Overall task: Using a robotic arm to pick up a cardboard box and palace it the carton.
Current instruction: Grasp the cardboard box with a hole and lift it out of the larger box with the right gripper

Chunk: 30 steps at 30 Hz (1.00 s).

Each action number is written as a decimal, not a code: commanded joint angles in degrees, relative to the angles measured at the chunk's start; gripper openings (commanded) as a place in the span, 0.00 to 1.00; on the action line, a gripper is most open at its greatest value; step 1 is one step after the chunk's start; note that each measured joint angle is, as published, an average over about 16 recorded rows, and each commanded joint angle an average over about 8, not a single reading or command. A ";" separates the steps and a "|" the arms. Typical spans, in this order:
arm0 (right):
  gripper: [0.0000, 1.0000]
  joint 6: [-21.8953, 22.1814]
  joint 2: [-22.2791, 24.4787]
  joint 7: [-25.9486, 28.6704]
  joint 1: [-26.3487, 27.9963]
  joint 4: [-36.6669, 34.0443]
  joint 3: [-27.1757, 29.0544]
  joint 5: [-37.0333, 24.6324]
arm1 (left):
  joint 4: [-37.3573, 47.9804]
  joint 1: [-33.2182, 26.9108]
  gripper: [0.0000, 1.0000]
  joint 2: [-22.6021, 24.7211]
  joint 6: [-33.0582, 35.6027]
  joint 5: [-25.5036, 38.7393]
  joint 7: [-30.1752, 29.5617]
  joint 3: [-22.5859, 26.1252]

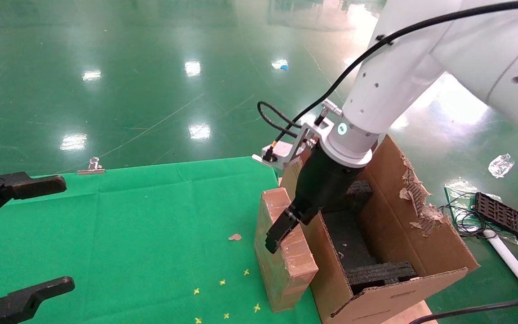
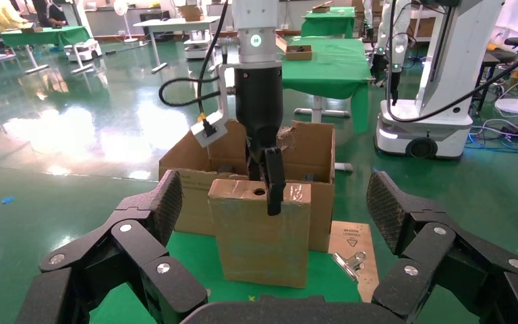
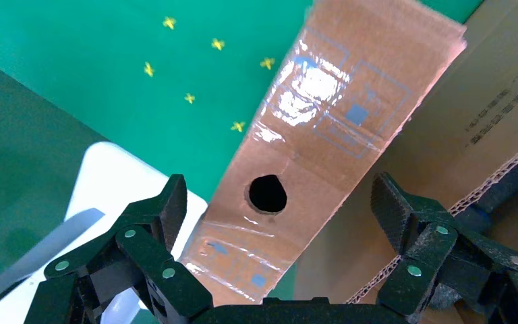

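The cardboard box [image 1: 281, 252] stands upright on the green table, its far face against the carton [image 1: 421, 243]. Its taped top narrow side shows a round hole [image 3: 268, 194]. The white robotic arm [image 1: 385, 90] comes down from the upper right, and its right gripper [image 1: 292, 225] is open, straddling the box top. One finger [image 1: 278, 231] hangs along the box's outer face; the other is over the carton side, hidden in the head view. The left wrist view shows the same box [image 2: 260, 233], carton [image 2: 317, 152] and right gripper [image 2: 270, 189]. My left gripper [image 1: 61, 234] stands open at the table's left edge.
Black foam inserts [image 1: 378, 272] line the carton's inside. A metal binder clip [image 1: 91, 166] sits on the table's far edge and another [image 2: 349, 260] lies beside the box. Yellow cross marks [image 1: 223, 297] and a cardboard scrap [image 1: 234, 236] dot the cloth. A black tray [image 1: 505, 217] lies on the floor.
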 commanded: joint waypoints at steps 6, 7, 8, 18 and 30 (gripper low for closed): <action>0.00 0.04 -1.33 -0.67 -0.34 -1.52 -1.80 0.13 | 0.00 -0.01 0.22 -0.01 -0.01 -0.02 0.01 0.03; 0.00 0.05 -1.35 -0.71 -0.33 -1.50 -2.00 0.24 | 0.00 -0.01 0.11 -0.01 -0.01 -0.02 0.02 0.03; 0.00 0.06 -1.36 -0.74 -0.33 -1.45 -2.19 0.35 | 0.00 -0.01 0.03 -0.01 -0.02 -0.02 0.02 0.04; 0.00 0.26 -1.23 -0.81 -0.49 -0.55 -4.10 1.26 | 0.00 -0.02 0.00 -0.03 -0.03 -0.05 0.04 0.07; 0.00 0.75 -0.58 -2.39 -0.54 -0.52 -5.48 2.08 | 0.00 -0.03 0.00 -0.05 -0.05 -0.08 0.06 0.12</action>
